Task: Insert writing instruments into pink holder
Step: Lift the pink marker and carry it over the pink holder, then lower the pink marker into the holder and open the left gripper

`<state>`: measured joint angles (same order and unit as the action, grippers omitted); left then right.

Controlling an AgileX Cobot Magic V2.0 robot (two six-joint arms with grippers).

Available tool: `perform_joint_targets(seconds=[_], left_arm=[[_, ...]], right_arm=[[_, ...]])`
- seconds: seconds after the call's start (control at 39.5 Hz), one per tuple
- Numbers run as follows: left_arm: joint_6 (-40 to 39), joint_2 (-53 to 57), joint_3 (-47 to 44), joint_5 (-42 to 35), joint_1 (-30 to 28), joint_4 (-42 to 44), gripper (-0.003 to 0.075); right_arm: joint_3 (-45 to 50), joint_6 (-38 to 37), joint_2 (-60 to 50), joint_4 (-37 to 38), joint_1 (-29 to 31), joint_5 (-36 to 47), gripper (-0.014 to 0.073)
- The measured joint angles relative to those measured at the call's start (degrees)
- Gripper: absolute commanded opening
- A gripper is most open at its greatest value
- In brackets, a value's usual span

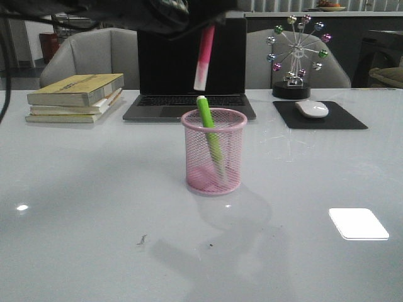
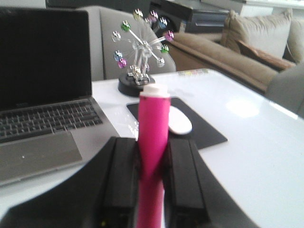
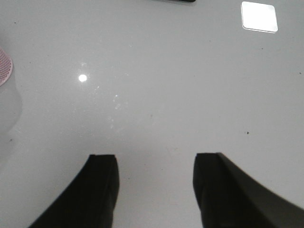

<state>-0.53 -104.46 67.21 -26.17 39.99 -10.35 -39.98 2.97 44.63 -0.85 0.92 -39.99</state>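
Note:
The pink holder stands mid-table in the front view, and the lime green marker leans inside it with its top above the rim. Just above the holder, the pink marker hangs nearly upright with its pale cap end down. My left gripper is shut on its upper part. In the left wrist view the pink marker is clamped between the black fingers of the left gripper. My right gripper is open over bare table, with the holder's edge off to one side.
Behind the holder stand an open laptop, a stack of books at the left, and a white mouse on a black pad at the right. A ferris-wheel ornament sits behind the pad.

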Motion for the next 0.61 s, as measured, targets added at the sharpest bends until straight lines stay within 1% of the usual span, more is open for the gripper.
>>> perform_joint_targets(seconds=[0.18, 0.48, 0.56, 0.61], left_arm=[[0.0, -3.11, -0.76, -0.65, 2.13, -0.12, 0.0101], [0.0, -5.7, -0.76, -1.88, 2.6, -0.12, 0.0108], [0.0, -5.73, -0.76, -3.3, 2.71, -0.12, 0.0148], [0.0, -5.73, -0.76, -3.96, 2.7, -0.12, 0.0201]], right_arm=[[0.0, 0.0, 0.0, 0.0, 0.0, 0.0, 0.047], [0.0, 0.0, 0.0, 0.0, 0.0, 0.0, 0.047], [0.0, 0.0, 0.0, 0.0, 0.0, 0.0, 0.047], [0.0, 0.0, 0.0, 0.0, 0.0, 0.0, 0.047]])
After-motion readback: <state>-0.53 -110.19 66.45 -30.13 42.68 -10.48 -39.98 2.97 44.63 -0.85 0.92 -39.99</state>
